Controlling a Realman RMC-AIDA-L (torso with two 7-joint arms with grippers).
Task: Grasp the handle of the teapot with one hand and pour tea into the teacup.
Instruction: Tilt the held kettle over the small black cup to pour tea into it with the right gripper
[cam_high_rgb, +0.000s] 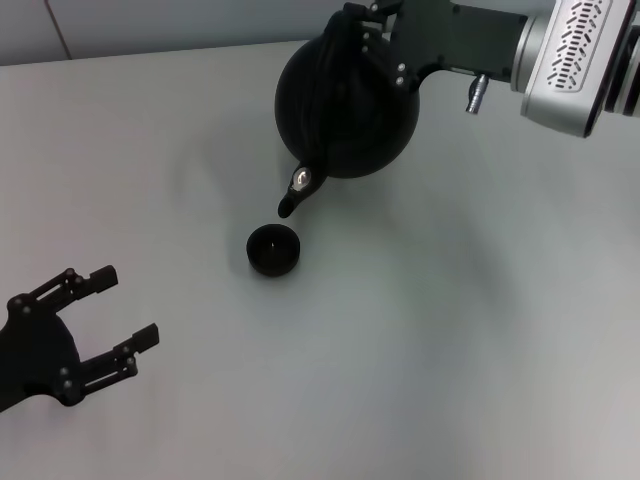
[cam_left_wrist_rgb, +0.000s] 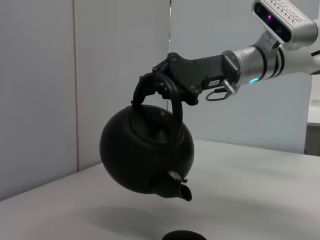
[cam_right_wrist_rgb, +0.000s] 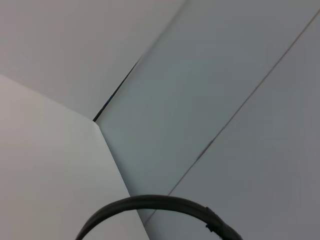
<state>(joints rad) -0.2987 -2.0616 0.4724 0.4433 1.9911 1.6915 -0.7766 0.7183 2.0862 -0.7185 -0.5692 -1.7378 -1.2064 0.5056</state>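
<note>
The black teapot (cam_high_rgb: 345, 105) hangs in the air, tilted with its spout (cam_high_rgb: 293, 200) pointing down, just above the small black teacup (cam_high_rgb: 272, 249) on the table. My right gripper (cam_high_rgb: 375, 30) is shut on the teapot's arched handle (cam_left_wrist_rgb: 160, 92), reaching in from the right. The left wrist view shows the tilted teapot (cam_left_wrist_rgb: 145, 152), the right gripper (cam_left_wrist_rgb: 172, 75) clamped on the handle, and the teacup's rim (cam_left_wrist_rgb: 184, 235) under the spout. The right wrist view shows only a curve of the handle (cam_right_wrist_rgb: 150, 205). My left gripper (cam_high_rgb: 105, 320) is open and empty at the near left.
The pale grey table (cam_high_rgb: 450, 350) stretches all around the cup. White wall panels (cam_left_wrist_rgb: 100, 75) stand behind the table's far edge.
</note>
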